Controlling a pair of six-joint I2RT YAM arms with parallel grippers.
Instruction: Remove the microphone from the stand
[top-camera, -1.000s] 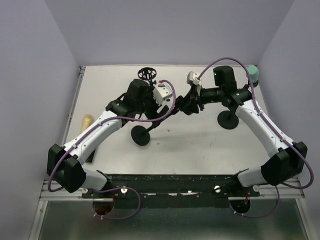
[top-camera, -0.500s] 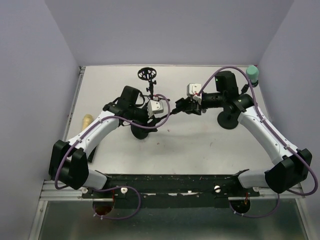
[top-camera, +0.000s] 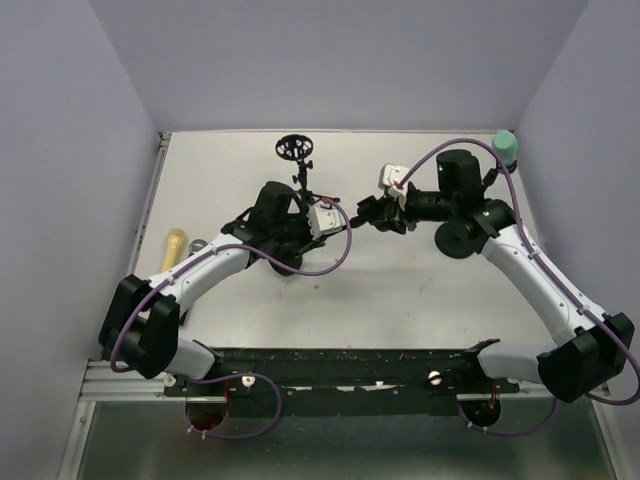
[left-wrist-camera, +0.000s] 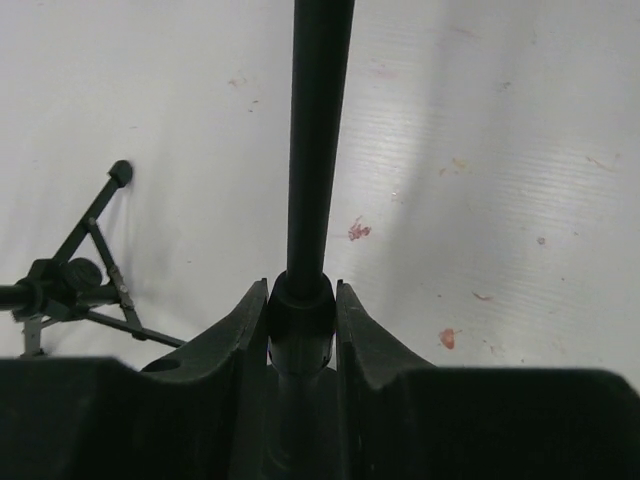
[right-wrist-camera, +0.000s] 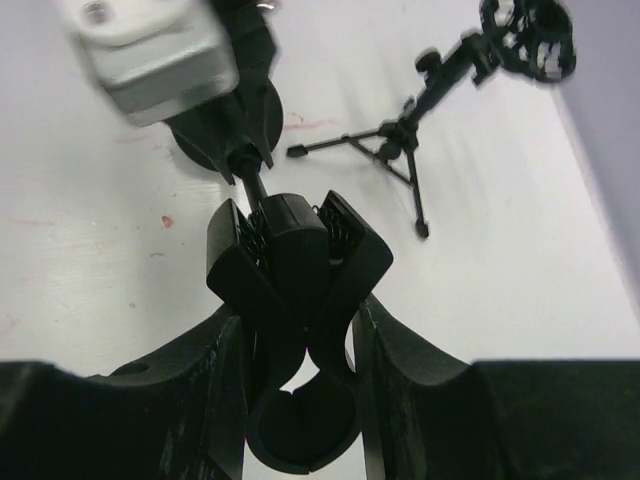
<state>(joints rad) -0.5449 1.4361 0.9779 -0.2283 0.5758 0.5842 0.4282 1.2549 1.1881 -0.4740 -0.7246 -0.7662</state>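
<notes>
1. The left tool (left-wrist-camera: 300, 292) is pressed onto the stand pole (left-wrist-camera: 318, 130), with a finger touching each side of a collar. The pole runs straight out ahead of the tool, over the desk (left-wrist-camera: 520, 150).
2. The right tool (right-wrist-camera: 298, 320) pinches the black spring clip (right-wrist-camera: 295, 255) at the pole's other end. The clip's round cradle sits between the fingers, nearer the wrist, and looks empty.
3. The microphone (top-camera: 175, 247), black-bodied, lies flat on the desk. It is well apart from the stand, out to the left of the left tool and somewhat back toward that arm's base.
4. Its long axis runs roughly far-to-near with a slight slant, not in line with the pole.
5. The left arm is much the nearer. The right tool stands on the far side of the stand from it.
6. With the cradle empty, the removal looks done. Any reach for the microphone would suit the left tool, once it lets go of the pole.
</notes>
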